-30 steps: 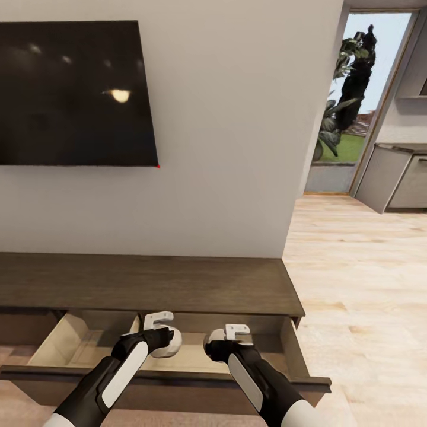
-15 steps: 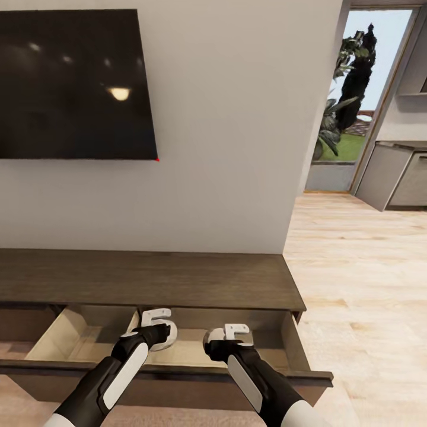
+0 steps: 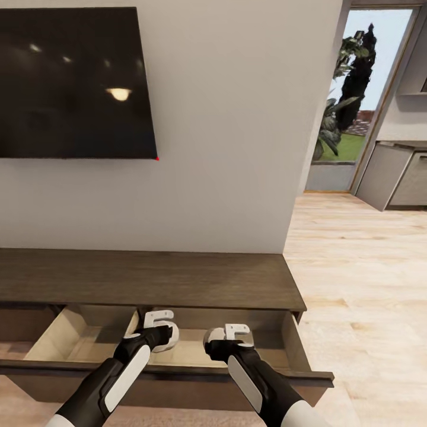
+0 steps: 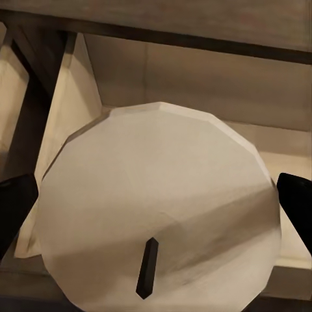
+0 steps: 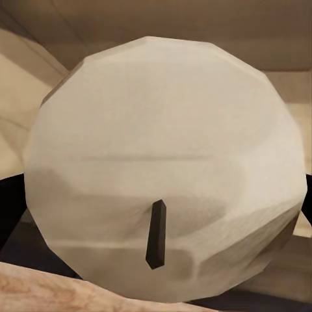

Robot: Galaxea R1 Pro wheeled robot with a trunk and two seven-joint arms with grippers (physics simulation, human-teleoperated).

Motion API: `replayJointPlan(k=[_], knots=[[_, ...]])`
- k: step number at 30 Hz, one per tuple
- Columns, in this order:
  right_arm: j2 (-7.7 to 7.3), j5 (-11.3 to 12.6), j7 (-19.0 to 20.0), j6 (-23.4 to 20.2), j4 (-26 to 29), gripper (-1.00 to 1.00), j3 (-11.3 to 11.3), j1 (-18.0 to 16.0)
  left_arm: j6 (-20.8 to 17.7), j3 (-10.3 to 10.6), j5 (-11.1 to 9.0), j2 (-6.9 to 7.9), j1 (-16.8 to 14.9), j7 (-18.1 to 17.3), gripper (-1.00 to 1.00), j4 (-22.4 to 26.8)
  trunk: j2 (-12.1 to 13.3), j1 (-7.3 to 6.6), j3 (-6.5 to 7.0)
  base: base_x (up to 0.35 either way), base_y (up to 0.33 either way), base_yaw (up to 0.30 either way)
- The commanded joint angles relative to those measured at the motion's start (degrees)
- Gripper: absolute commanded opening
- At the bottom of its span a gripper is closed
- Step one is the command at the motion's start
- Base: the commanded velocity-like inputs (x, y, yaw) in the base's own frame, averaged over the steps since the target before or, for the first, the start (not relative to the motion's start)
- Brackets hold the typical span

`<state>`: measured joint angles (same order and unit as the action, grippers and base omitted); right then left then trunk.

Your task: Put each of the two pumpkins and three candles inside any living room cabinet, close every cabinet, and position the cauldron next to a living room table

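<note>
Dark-brown wood-grain cabinet [image 3: 148, 279] sits along the white wall under the black TV [image 3: 74, 83], its wide drawer [image 3: 71, 347] pulled out w/ the pale beige inside showing. We've got both arms reaching over the drawer's front edge. Our left gripper [image 3: 160, 335] is clamped on a pale off-white candle [image 3: 168, 339], held above the drawer interior, roughly mid-drawer; left wrist view shows that candle [image 4: 159, 214] from the top, a short dark wick [image 4: 147, 268] poking up, black fingertips [image 4: 14, 208] pressed at both sides. Our right gripper [image 3: 228, 339] grips a second candle [image 3: 212, 339], just beside the first but apart, also over the open drawer; right wrist view has that round faceted candle [image 5: 166, 169] w/ its dark wick [image 5: 156, 234] close up. Neither candle is seen resting on the drawer floor. Off to the right, light wood floor [image 3: 362, 279], a doorway to greenery [image 3: 341, 112] and grey kitchen units [image 3: 397, 178].
</note>
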<state>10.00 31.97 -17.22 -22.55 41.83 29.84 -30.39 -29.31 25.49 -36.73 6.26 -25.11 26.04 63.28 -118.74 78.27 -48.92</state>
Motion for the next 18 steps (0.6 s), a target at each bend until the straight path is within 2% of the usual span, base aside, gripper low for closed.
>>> replayJointPlan(k=[1,15,17,18], knots=[[0.00,0.46,-0.54,-0.13,0.05,-1.00,0.13,-0.05,-0.04,0.23,-0.55,0.07,-0.06,0.59,-1.00,0.09,-0.03,0.00,-0.06,0.084,0.000,0.000],[0.00,0.88,-0.95,-0.93,0.21,-1.00,0.13,-0.09,-0.13,0.26,-0.69,0.07,-0.06,0.58,-1.00,0.16,-0.03,0.00,-0.06,0.081,0.000,0.000],[0.00,1.52,-1.02,-1.40,0.03,-1.00,0.08,-0.52,-0.15,0.26,-0.71,0.07,-0.07,0.48,-1.00,0.19,-0.03,0.00,-0.06,0.006,0.000,0.000],[0.00,2.58,-1.13,-2.19,-0.21,-1.00,0.06,-1.62,-0.23,0.28,-0.71,0.07,-0.05,0.39,-1.00,0.24,-0.03,0.00,-0.06,0.003,0.000,0.000]])
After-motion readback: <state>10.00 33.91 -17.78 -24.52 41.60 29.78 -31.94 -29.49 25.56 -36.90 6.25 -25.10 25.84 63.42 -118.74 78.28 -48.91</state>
